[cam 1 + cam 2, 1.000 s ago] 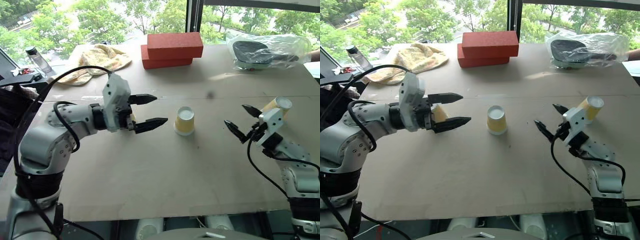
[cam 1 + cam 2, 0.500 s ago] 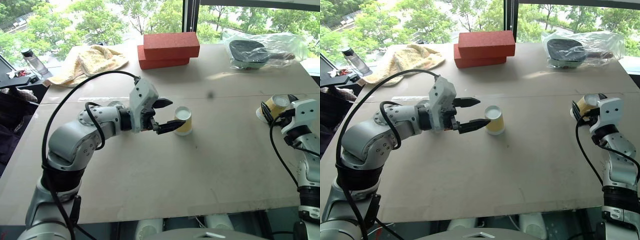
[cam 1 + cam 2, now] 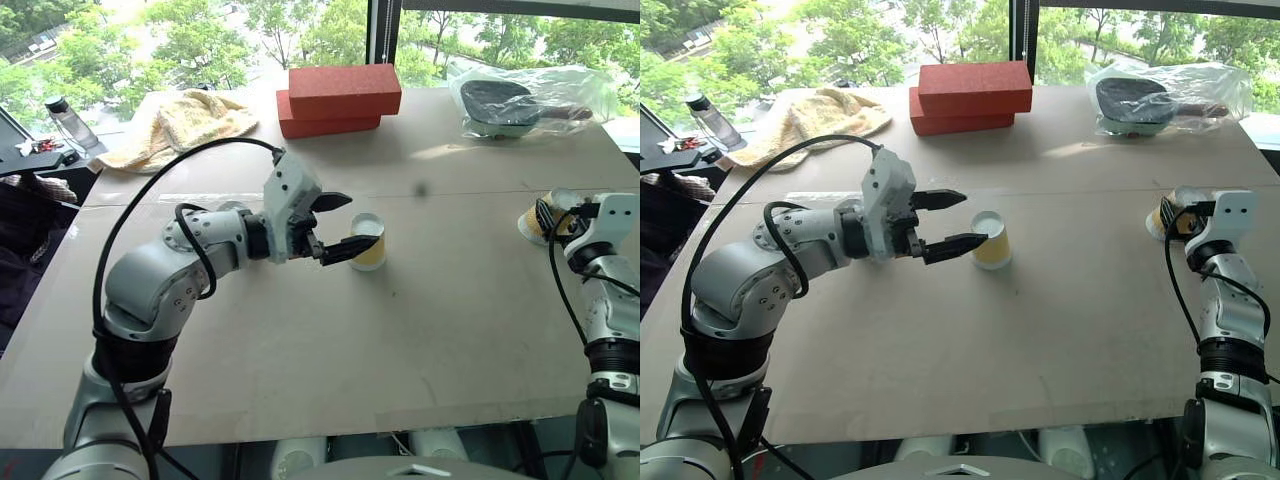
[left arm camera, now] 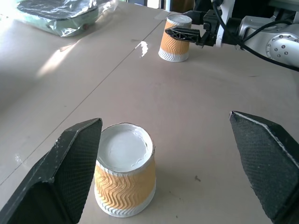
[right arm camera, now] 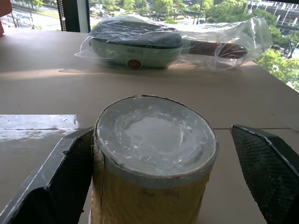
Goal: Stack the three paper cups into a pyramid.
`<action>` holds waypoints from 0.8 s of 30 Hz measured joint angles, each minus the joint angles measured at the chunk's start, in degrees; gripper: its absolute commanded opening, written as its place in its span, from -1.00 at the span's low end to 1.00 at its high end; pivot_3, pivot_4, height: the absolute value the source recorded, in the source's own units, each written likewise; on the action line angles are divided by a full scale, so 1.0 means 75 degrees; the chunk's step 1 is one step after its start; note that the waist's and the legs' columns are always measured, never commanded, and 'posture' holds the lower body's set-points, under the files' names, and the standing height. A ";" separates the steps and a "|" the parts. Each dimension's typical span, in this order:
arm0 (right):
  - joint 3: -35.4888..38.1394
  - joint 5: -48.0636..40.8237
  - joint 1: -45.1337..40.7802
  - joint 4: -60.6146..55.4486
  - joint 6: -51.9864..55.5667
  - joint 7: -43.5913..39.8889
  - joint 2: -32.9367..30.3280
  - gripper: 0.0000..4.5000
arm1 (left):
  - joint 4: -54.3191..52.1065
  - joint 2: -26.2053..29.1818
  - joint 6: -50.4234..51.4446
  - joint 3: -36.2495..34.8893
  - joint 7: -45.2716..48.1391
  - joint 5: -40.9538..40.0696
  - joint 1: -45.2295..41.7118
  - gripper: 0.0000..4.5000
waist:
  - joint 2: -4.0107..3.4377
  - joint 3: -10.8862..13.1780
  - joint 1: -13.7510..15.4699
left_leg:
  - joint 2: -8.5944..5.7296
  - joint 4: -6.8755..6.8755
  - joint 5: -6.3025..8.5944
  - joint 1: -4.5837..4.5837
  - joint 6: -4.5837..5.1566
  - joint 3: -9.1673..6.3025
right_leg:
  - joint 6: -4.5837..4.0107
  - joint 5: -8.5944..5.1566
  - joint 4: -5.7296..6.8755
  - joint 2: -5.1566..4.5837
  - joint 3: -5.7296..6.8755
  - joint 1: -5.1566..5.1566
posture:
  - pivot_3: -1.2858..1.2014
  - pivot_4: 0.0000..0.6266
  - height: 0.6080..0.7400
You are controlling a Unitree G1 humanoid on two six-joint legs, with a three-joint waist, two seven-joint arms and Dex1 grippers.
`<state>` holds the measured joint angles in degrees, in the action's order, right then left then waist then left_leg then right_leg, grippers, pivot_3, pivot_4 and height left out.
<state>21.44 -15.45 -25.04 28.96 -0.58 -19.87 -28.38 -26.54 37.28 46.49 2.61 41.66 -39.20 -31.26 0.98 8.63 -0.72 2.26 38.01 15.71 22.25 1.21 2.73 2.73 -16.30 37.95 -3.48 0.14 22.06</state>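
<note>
While the two cups stand upside down on the tabletop (image 3: 300, 350), each robot hand waits at one of them with its fingers wide apart. The middle cup (image 3: 367, 241) sits near the center of the tabletop, white base up. The left gripper (image 3: 340, 224) reaches in from its 9 o'clock side. One black finger (image 4: 70, 168) is right beside the cup's side, and the other finger is well apart from it. I cannot tell if the near finger touches.

The far cup (image 3: 1167, 212) stands near the tabletop's right edge, at about 3 o'clock from the middle cup. The right gripper (image 5: 161, 172) has its fingers spread on both sides of this cup. One finger (image 5: 60, 182) is just beside the cup's wall.

At 12 o'clock from the middle cup lie two red blocks (image 3: 340, 98). A yellow towel (image 3: 180, 122) lies at 10 o'clock, and a plastic bag (image 3: 525, 98) with a green thing inside lies at 2 o'clock.
</note>
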 measured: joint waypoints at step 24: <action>-0.0740 -0.0393 0.0331 -0.1220 0.0067 -0.1523 0.0059 -0.12 | -0.0093 0.0408 -0.1576 -0.0357 0.1288 0.0151 0.0746 1.00 | -0.0009 0.0005 -0.0073 | 0.0013 -0.0004 0.0000 -0.0006 0.0001 0.0000 | 0.0000 0.0000 0.0002 0.0017 -0.0001 0.0002 | 0.03 -0.52 1.00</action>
<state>15.89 -18.40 -22.56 19.81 -0.07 -31.29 -27.94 -27.23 40.34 34.67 -0.07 51.32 -38.07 -25.67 0.91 8.66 -1.26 2.36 37.98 15.71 22.20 1.21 2.73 2.73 -16.30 37.96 -3.35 0.13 22.07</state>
